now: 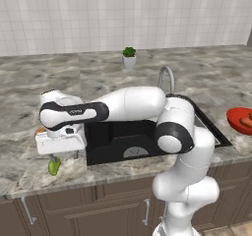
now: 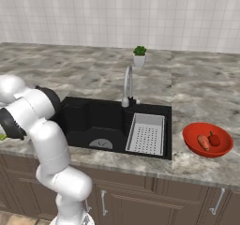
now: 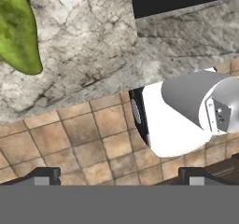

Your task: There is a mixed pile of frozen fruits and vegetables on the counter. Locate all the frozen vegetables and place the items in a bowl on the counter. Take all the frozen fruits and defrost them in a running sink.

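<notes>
1. We see the white arm stretched low and leftward across the grey-brown veined marble bench [image 1: 29, 87], its tool [image 1: 61, 155] hanging just above the small oblong yellow-green fruit [image 1: 53, 166] near the bench's front edge, left of the deep black rectangular sink [image 1: 125, 141].
2. The tool's fingers stand spread wide, gripping nothing; in the hand view their dark tips [image 3: 44, 175] frame floor tiles, with the fruit [image 3: 18, 29] off toward the upper corner.
3. We judge the fruit light, firm and probably slick when frozen; a pinch across its narrow middle looks safest, since its tapered ends could squirt free.
4. A tan-orange sliver [image 1: 39, 130] peeks from behind the hand; we cannot tell what it is.
5. The wide shallow bright red bowl [image 2: 192, 142] sits well apart, right of the sink, already holding the elongated orange carrot-like piece [image 2: 203, 142] and the rounded glossy red piece [image 2: 214, 139].
6. We judge the vegetables done, the fruits pending.
</notes>
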